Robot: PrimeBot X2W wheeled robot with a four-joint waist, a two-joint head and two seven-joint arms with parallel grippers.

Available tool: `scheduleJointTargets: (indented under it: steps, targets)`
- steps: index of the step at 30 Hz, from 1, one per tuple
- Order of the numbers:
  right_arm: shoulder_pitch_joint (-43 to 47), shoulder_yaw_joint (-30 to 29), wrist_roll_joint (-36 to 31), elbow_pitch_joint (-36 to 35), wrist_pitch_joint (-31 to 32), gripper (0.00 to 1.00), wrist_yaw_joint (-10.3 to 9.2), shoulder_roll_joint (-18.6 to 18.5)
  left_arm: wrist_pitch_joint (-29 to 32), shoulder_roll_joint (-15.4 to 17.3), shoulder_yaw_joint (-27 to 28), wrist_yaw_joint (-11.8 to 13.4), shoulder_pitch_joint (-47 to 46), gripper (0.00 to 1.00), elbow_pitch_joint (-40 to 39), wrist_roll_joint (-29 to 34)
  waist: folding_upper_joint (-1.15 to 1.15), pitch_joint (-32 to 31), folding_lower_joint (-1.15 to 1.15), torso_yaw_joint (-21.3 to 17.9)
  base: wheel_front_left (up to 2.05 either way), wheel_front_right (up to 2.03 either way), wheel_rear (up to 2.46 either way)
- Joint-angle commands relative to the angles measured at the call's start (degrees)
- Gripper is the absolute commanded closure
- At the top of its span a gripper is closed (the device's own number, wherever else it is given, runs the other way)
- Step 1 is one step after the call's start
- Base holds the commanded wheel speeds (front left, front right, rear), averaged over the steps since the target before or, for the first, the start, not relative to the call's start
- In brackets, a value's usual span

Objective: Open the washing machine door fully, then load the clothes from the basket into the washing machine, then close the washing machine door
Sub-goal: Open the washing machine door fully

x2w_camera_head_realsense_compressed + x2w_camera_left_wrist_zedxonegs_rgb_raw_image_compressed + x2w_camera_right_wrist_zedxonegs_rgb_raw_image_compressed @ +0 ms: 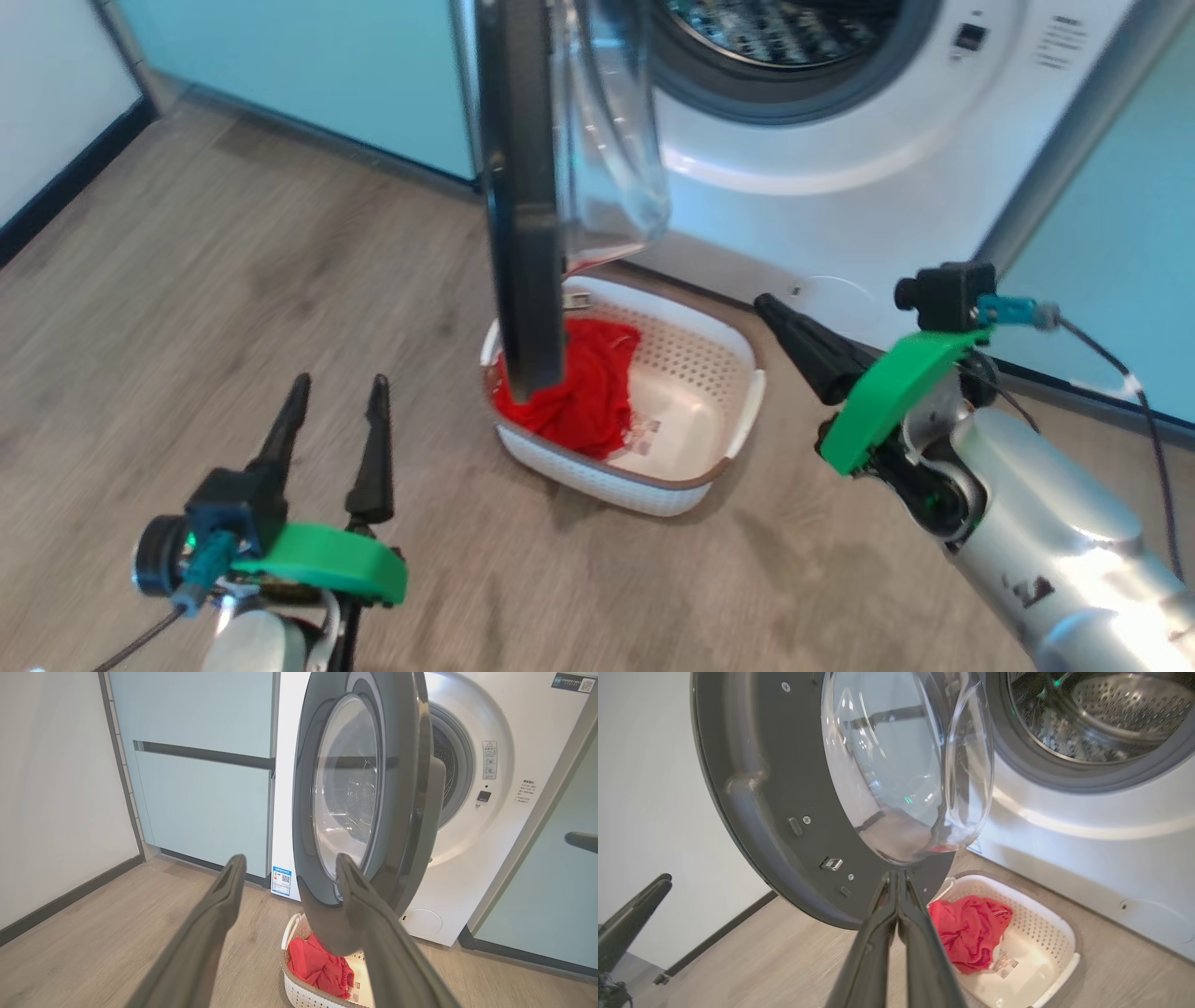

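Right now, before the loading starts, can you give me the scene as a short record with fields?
door: open, swung out, lower rim above the basket
drum: no clothes seen inside
basket: on the floor before the machine
clothes: red, in the basket's left half
left gripper: open, empty, left of the basket
right gripper: shut, empty, right of the basket

The washing machine (840, 233) is white with a grey seal (1064, 774) and a hole-dotted steel drum (1125, 700); its door (523, 187) has a glossy black rim around clear glass. The clothes (579, 392) are bright red, the basket (691, 364) white with perforated sides and a brown rim. The floor (233, 308) shows grey-brown wood grain, the cabinets (327, 65) pale teal.
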Motion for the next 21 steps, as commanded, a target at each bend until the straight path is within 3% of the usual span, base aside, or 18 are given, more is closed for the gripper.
scheduleJointTargets:
  steps: [1, 3, 4, 6, 14, 21]
  targets:
    - [-0.3, 1.4, -3.9, -2.1, -4.9, 1.0, 0.02, -1.4, -0.5, 0.5, 2.9, -0.2, -1.3, 0.0, -1.8, 0.7, 0.0, -1.0, 0.0, -2.8, 0.0, 0.0, 0.0]
    - [0.3, 2.3, -8.5, -1.7, -10.3, 1.0, 0.02, -2.3, -0.5, 0.5, 4.2, -0.4, -1.1, 0.0, -1.8, 1.0, 0.0, -1.3, 0.0, -4.2, 0.0, 0.0, 0.0]
    - [0.7, 1.7, -14.3, -0.5, -14.3, 1.0, 0.02, -2.8, -0.5, 0.5, 5.5, -0.6, -1.0, 0.0, -1.8, 1.2, 0.0, -1.4, 0.0, -5.4, 0.0, 0.0, 0.0]
    - [2.0, -1.2, -17.6, 0.0, -15.8, 1.0, 0.02, -1.3, -0.5, 0.5, 6.5, -0.9, -0.8, 0.0, -1.9, 1.3, 0.0, -1.5, 0.0, -6.6, 0.0, 0.0, 0.0]
    - [13.9, -20.4, -29.7, -10.4, -16.3, 1.0, 0.02, 9.4, -0.5, 0.5, 8.4, -1.5, -0.1, 0.0, -2.0, 1.5, 0.0, -1.6, 0.0, -9.2, 0.0, 0.0, 0.0]
    - [20.8, -25.0, -34.1, -14.9, -16.3, 1.0, 0.02, 13.5, -0.5, 0.5, 8.6, -1.7, 0.4, 0.0, -1.9, 1.8, 0.0, -1.8, 0.0, -9.8, 0.0, 0.0, 0.0]
